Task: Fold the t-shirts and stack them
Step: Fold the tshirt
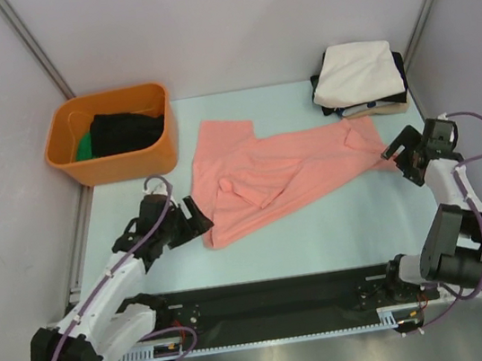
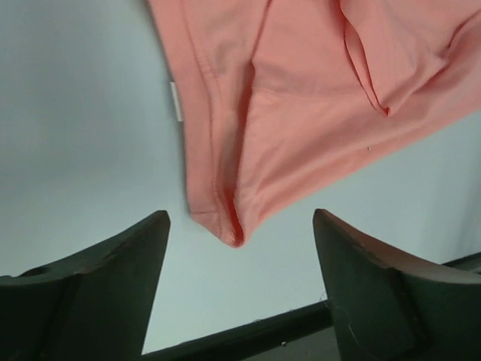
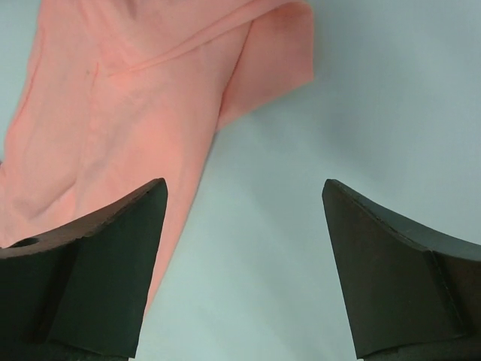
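- The pink shirt (image 1: 277,180) lies rumpled and spread across the middle of the table (image 1: 321,232), unfolded; one end reaches toward the far edge, a loose fold of cloth is bunched near its centre, and its near left corner points at the left arm.
- The left claw (image 1: 199,218) sits low at that near left corner; in its wrist view (image 2: 240,218) the fingers stand wide apart with nothing between them, the shirt's (image 2: 316,98) hemmed corner just beyond the tips and not gripped.
- The right claw (image 1: 398,157) is at the shirt's right end, near the table's right edge; its wrist view (image 3: 244,184) shows the fingers spread wide and holding nothing, bare table between them, the shirt (image 3: 128,113) lying off to the left past one fingertip.
- In the far right corner is a stack (image 1: 358,79) of folded shirts; a cream shirt (image 1: 354,73) on top, black and tan edges showing beneath.
- In the far left corner stands an orange tub (image 1: 111,132) with black cloth and something green inside.
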Robot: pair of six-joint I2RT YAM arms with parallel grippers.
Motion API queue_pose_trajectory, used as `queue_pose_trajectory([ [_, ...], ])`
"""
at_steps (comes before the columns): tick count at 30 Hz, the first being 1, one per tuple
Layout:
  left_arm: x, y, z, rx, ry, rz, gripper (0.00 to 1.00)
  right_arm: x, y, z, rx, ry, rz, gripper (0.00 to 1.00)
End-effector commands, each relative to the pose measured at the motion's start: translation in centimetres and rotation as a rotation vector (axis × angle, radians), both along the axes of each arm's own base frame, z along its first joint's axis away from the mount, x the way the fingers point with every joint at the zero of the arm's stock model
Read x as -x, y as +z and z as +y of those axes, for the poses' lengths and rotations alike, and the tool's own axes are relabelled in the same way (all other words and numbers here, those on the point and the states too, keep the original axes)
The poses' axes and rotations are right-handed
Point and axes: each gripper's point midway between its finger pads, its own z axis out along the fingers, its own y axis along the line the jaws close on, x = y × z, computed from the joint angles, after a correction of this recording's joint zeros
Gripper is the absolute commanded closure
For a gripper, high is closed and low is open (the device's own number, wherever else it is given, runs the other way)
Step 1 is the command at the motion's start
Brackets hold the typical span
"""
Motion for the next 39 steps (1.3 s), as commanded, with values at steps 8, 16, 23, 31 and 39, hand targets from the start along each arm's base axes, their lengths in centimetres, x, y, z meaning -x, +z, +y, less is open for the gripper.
queue_pose_trajectory([
  [8,1.8,-3.1,-3.4,0.017,-0.051,0.056,0.0,-1.8,-1.5,1.2,-0.068,0.05,-0.009,0.14],
  [16,1.8,-6.0,-5.6,0.014,-0.055,0.135,0.28,-0.7,-3.0,1.3,-0.06,0.055,0.027,0.14],
  [23,-0.8,-0.1,-0.5,-0.014,0.114,0.02,1.0,-0.1,-3.4,1.4,-0.061,0.061,0.046,0.14],
  [31,-1.9,5.6,6.8,-0.013,0.252,-0.07,0.99,-0.5,-3.9,4.8,-0.083,0.127,0.048,0.18],
  [39,-2.1,4.3,5.4,0.047,0.201,-0.053,1.0,2.2,-2.0,13.0,-0.115,0.296,0.028,0.22],
])
